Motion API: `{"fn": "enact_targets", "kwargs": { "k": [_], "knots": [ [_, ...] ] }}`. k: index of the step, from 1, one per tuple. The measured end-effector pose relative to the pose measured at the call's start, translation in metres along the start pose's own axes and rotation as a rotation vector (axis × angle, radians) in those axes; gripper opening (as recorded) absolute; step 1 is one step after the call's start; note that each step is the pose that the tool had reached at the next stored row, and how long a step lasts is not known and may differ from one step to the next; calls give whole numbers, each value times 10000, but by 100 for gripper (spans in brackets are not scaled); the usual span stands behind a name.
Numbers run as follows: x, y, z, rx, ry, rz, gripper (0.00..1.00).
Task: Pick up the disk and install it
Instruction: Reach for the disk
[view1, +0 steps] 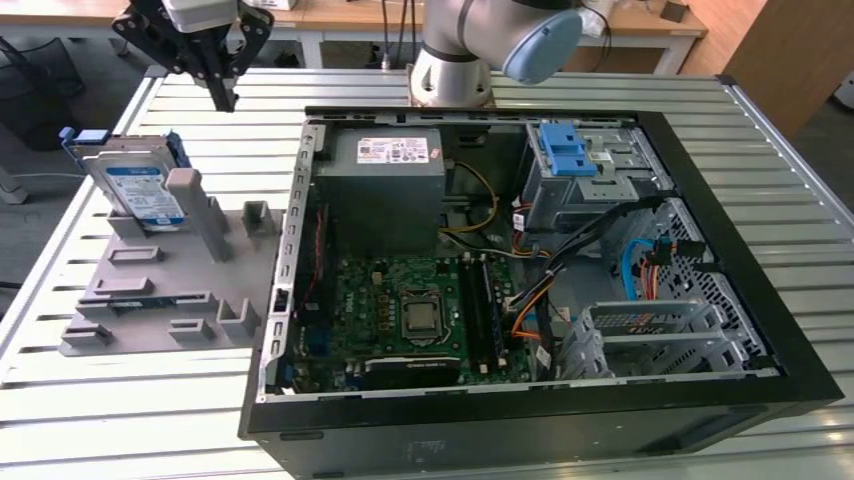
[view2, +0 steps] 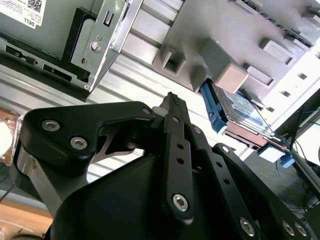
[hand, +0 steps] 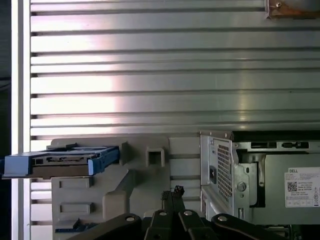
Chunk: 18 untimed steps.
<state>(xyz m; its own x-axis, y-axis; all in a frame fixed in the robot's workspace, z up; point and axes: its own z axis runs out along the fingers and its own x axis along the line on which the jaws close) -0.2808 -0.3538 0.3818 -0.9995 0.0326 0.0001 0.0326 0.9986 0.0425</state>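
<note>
Disk (view1: 140, 188): silver-grey hard drive w/ white-and-blue label, blue plastic bracket round its edges. Stands on edge, label side out, tilted back a bit, slotted in grey holder (view1: 147, 272). Not gripped: sits below gripper (view1: 223, 98), apart from it, toward the exterior view's left. Edge-on in first wrist view (hand: 60, 162).

Bright even light, strong glare on slatted table (hand: 100, 85), blown-out bkgd in second wrist view, soft shadows
</note>
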Motion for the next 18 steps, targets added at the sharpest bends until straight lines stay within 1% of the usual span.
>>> {"fn": "enact_targets", "kwargs": {
  "k": [2,5,11,18],
  "knots": [
    [23,14,2,1,4,-69,11],
    [77,47,8,-1,3,-86,11],
    [203,95,17,0,5,-94,11],
    [370,135,29,0,4,-112,11]
  ]
}}
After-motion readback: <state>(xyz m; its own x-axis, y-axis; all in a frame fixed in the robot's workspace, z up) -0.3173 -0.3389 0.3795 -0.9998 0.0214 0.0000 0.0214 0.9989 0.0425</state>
